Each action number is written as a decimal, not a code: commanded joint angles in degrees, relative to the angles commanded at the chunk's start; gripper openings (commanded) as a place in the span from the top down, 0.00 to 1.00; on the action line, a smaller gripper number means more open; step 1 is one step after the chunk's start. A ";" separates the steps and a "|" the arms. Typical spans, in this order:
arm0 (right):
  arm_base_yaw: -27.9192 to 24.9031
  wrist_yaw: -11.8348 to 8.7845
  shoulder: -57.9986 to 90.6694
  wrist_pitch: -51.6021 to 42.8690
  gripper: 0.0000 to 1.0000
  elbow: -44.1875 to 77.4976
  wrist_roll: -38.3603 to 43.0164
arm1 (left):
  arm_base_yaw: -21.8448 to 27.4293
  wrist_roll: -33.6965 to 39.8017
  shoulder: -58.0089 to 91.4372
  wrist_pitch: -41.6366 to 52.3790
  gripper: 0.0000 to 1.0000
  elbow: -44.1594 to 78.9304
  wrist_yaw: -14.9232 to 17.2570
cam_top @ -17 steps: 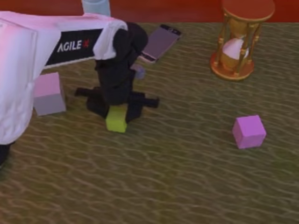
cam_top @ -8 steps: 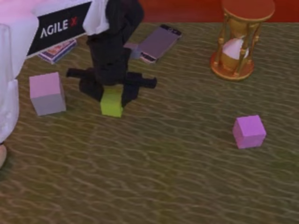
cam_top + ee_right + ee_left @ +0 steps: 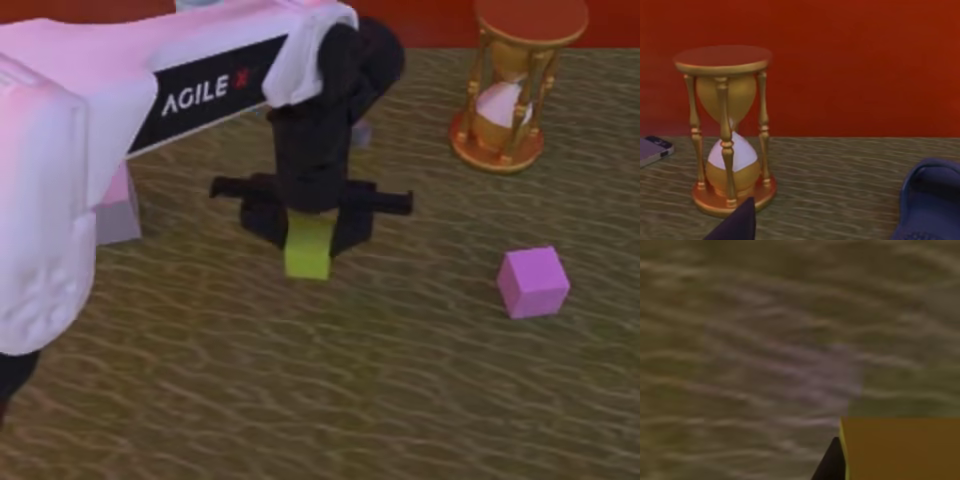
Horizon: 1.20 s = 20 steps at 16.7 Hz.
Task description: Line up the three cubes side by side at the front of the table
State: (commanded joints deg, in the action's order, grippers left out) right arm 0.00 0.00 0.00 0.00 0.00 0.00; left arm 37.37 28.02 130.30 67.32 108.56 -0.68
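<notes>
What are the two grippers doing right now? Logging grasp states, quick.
Left gripper: shut on the yellow-green cube, held above the table.
Right gripper: cannot be told; only a dark tip shows in its wrist view.

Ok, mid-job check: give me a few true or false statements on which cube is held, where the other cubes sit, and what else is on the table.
1. The left gripper is shut on the yellow-green cube. True.
2. The magenta-pink cube touches the yellow-green cube. False: it sits apart, toward the table's right side, with bare table between them.
3. The hourglass stands upright at the back right. True.
4. The pale lavender cube is stacked on the magenta-pink cube. False: it sits at the left, mostly hidden by the left arm.
5. The three cubes form a line at the front. False: they are spread out, one held.
6. The right gripper shows in the top view. False: it is not seen there.
</notes>
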 joint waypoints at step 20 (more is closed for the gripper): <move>0.00 0.00 0.00 0.00 0.00 0.00 0.00 | 21.55 30.47 0.63 -5.51 1.00 -4.60 -0.67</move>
State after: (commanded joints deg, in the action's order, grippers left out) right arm 0.00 0.00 0.00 0.00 0.00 0.00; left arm 58.92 58.48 130.93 61.81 103.96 -1.35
